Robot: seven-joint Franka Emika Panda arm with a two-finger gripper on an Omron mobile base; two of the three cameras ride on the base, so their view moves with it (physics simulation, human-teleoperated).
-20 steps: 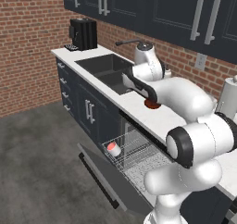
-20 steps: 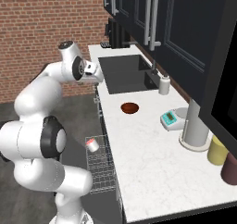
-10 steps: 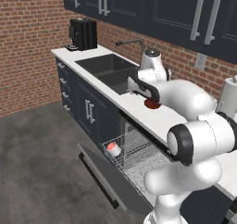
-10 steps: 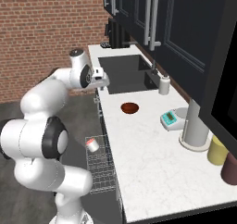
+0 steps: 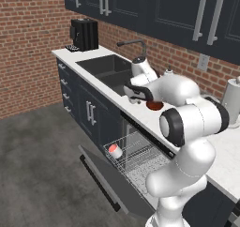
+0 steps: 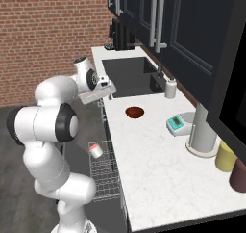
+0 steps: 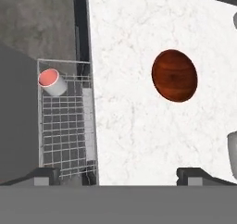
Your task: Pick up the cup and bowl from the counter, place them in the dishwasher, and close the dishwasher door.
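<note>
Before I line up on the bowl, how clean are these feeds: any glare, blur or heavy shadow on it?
Hand view: sharp, flat even light; the bowl shows a soft sheen, no blown glare, its rim crisp on the counter. Right base view: bowl clear, only a faint shadow. Left base view: most of the bowl is visible. The cup reads sharply in the rack.

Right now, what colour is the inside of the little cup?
Pink-red inside the cup, seen best in the hand view.

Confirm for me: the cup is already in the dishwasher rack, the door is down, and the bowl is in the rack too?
Not quite. The cup is in the dishwasher rack and the door is down, but the bowl sits on the counter, as the hand view shows.
</note>
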